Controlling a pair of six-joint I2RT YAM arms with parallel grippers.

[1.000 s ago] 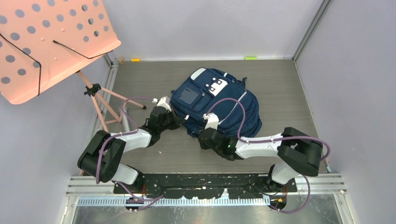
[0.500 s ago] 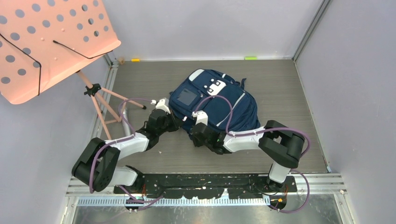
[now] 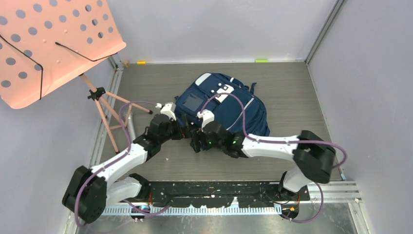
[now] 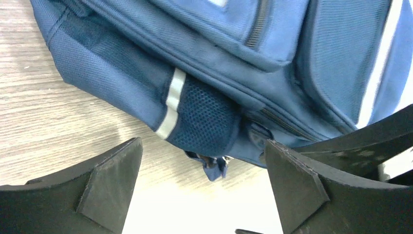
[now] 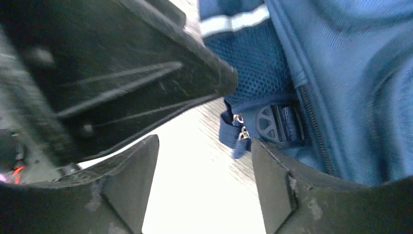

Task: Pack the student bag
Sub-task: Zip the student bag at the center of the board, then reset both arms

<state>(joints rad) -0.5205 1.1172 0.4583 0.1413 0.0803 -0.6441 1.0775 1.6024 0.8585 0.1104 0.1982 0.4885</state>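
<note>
The navy student bag (image 3: 229,105) lies flat in the middle of the wooden floor, front pocket up. Both grippers meet at its near left corner. My left gripper (image 3: 185,132) is open, and in the left wrist view (image 4: 202,187) nothing sits between its fingers. The bag's mesh corner (image 4: 207,119) and blue zipper pulls (image 4: 214,168) lie just beyond the tips. My right gripper (image 3: 196,140) is open too (image 5: 202,190), with the same zipper pulls (image 5: 238,134) and a buckle (image 5: 272,122) just past its right finger. The left gripper's black finger (image 5: 122,73) fills the upper left of the right wrist view.
A pink perforated music stand (image 3: 48,44) overhangs the left side, its tripod legs (image 3: 114,114) standing on the floor close to my left arm. Grey walls close in the back and both sides. Small yellow (image 3: 141,62) and green (image 3: 261,60) tape marks sit at the back edge.
Both grippers, shut a second ago at the bag's near edge, now stand open. The right gripper has moved left toward the left one, and the bag has shifted slightly left.
</note>
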